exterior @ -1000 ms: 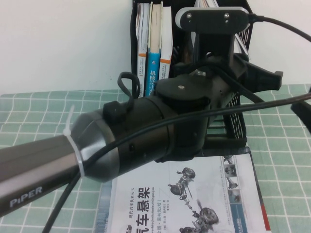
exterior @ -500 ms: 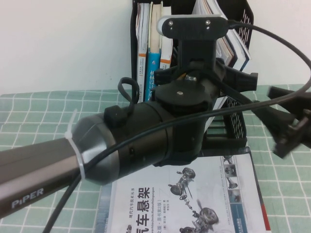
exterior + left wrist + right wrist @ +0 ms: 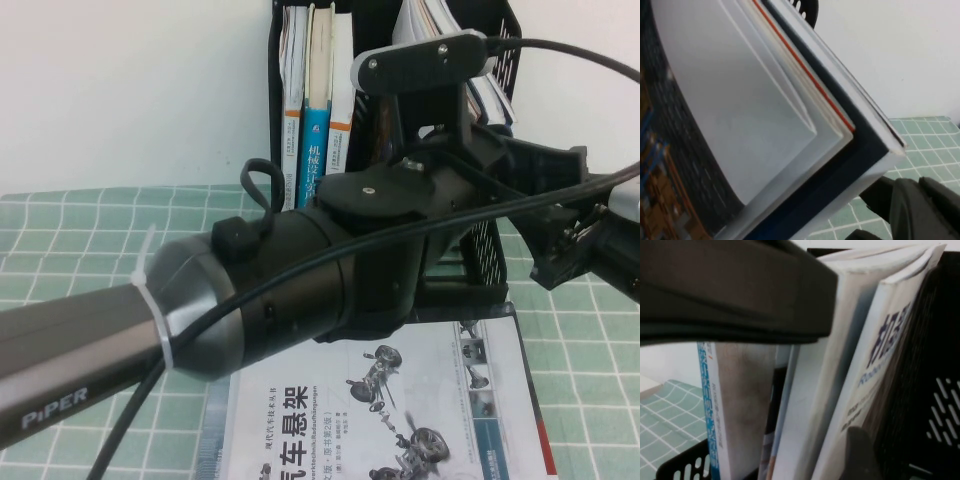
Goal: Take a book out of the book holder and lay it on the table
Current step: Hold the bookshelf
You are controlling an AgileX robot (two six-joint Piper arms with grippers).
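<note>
The right gripper [image 3: 560, 235], jaws spread wide and empty, sits just beside the black book holder [image 3: 495, 250]; the book [image 3: 860, 365] stands upright directly ahead. The left gripper [image 3: 450, 170], probably nearer, hides its fingers.

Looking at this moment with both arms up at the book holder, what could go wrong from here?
1. The left gripper and right gripper crowd the same end of the book holder, so the arms might collide.
2. The right gripper's fingers stand open beside leaning books; it might close on the wrong one.
3. A book with a car drawing already lies on the table, leaving less landing room.
</note>
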